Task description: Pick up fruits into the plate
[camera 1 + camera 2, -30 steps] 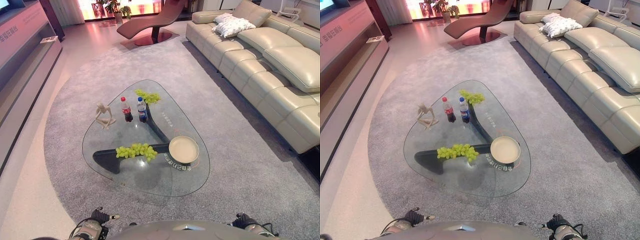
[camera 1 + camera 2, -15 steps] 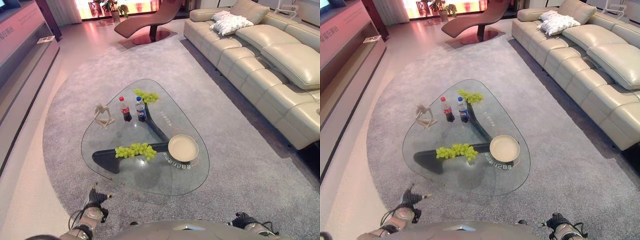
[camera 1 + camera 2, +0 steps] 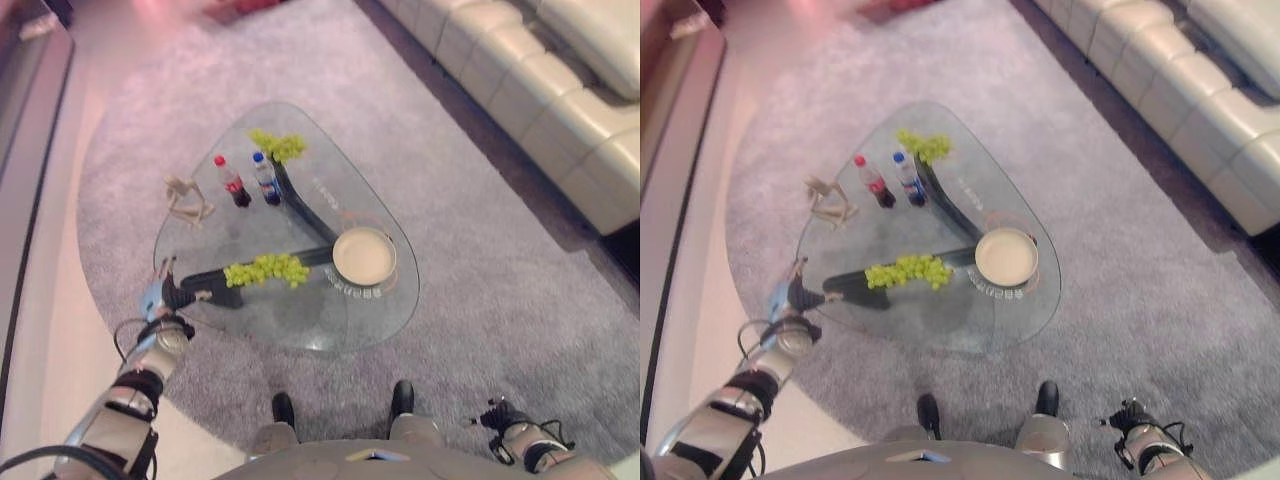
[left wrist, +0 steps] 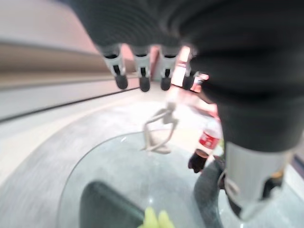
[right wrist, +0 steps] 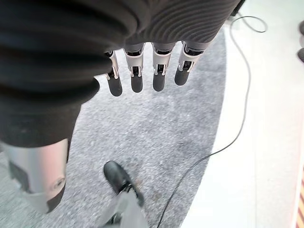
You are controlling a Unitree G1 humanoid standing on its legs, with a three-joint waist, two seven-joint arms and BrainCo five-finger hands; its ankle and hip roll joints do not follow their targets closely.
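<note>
Grapes (image 3: 267, 270), near bunch: sitting on the glass table (image 3: 300, 330) just left of the plate (image 3: 364, 256), not in it yet. Plate bare, so nothing of the task done as far as can be seen; both bunches left to move.

Going left to right, all relative to the plate:

- Left hand (image 3: 168, 295) well left of the plate, hovering at the table's left edge. Fingers (image 4: 142, 71) straight and relaxed in the wrist view, thumb apart, holding nothing.
- Little figurine (image 3: 185, 200) up and to the left, far side of the table.
- Near grapes between the left hand and the plate, closer to the plate. Not touching the hand, a clear gap between.
- Two small bottles (image 3: 248, 180) standing side by side beyond the plate, to its left.
- Second grape bunch (image 3: 277, 146) further back still, past the bottles.
- Right hand (image 3: 510, 430) down low and to the right of the plate, off the table over the carpet (image 3: 480, 300). Fingers (image 5: 137, 76) hanging straight, empty, looks idle.

Guessing the left hand is lining up for the near bunch first. Soft and loose, probably needs a gentle wrap rather than a pinch.
</note>
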